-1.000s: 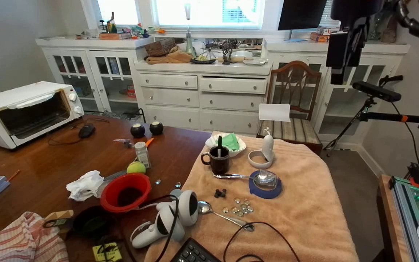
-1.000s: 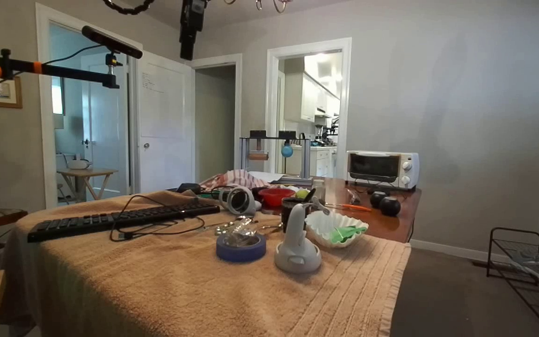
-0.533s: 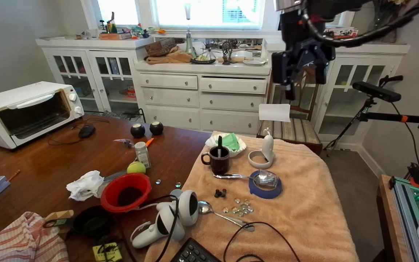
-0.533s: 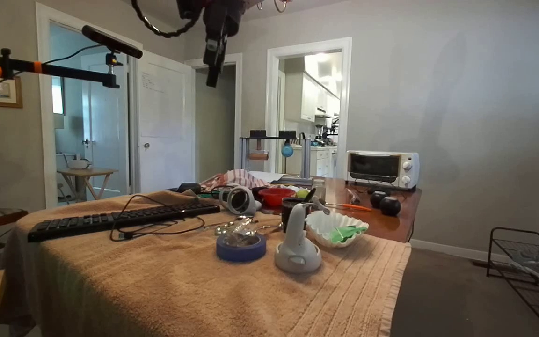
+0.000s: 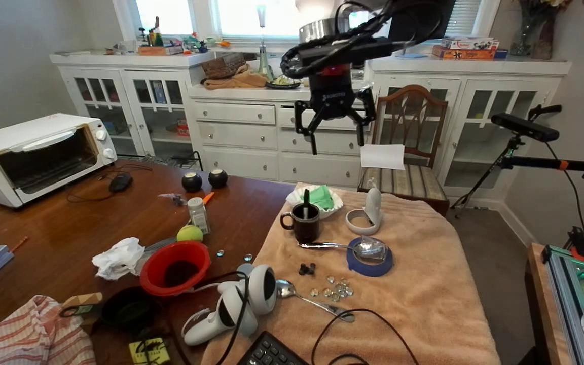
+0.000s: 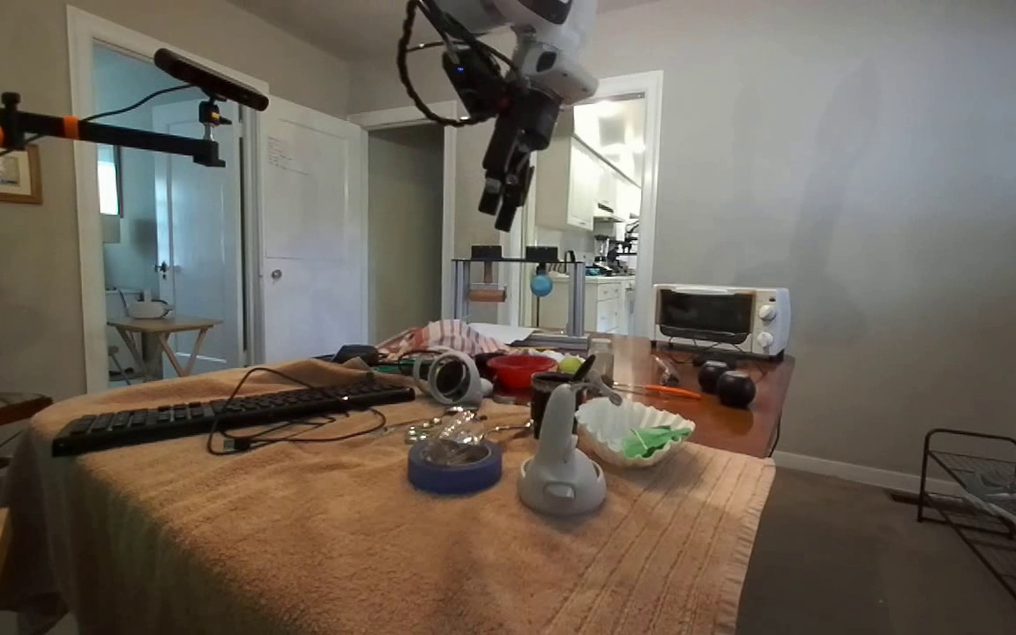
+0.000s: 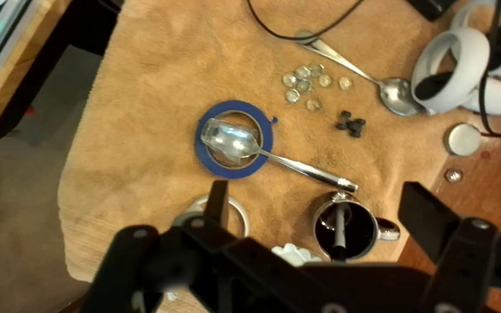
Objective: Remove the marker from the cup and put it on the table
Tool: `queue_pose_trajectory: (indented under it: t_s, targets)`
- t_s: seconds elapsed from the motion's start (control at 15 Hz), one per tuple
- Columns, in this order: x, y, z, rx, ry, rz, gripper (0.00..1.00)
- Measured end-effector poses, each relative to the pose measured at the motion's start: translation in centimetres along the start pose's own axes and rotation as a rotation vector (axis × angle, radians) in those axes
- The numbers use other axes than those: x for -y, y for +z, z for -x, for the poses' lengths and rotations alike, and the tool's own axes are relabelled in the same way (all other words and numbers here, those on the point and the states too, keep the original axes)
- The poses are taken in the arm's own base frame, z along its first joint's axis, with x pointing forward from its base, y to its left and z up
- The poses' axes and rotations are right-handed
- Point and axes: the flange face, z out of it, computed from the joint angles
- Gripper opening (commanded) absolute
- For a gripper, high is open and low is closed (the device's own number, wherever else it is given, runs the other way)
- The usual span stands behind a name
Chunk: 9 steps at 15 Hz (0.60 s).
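The dark mug, the cup [image 5: 308,230], stands upright on a towel over the table [image 5: 256,203]. In the wrist view the cup [image 7: 361,226] has its handle toward the right. The marker [image 5: 306,203] stands tilted in the cup, its black end above the rim. In the wrist view the marker's grey shaft [image 7: 340,228] shows, and its black end runs under the gripper body. My gripper [image 5: 337,143] is open and empty, high above the cup in both exterior views [image 6: 497,216]. In the wrist view the cup lies between the two wide-apart fingers [image 7: 220,202], well below them.
A spoon [image 7: 307,169] rests on blue tape [image 7: 233,171], its handle end close to the cup. A white fluted dish with green cloth [image 5: 322,197] stands behind the cup. A white controller [image 5: 373,205] stands upright nearby. A red bowl [image 5: 198,258] is on the wood.
My arm has swung in from the upper right in an exterior view and come lower, toward above the cup. The gripper has turned so both spread fingers show. The cup and marker have not moved.
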Motion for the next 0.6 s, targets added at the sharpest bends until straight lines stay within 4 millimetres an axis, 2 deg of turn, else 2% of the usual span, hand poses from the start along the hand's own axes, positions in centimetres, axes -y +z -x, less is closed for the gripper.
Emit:
queue_pose_trajectory:
  t_s: [0.27,0.6]
  targets:
    - [2.7,1.9,-5.7,0.011,0.187,-0.108,1.00]
    - [4.5,5.0,-10.6,-0.053,0.397,-0.242,1.00]
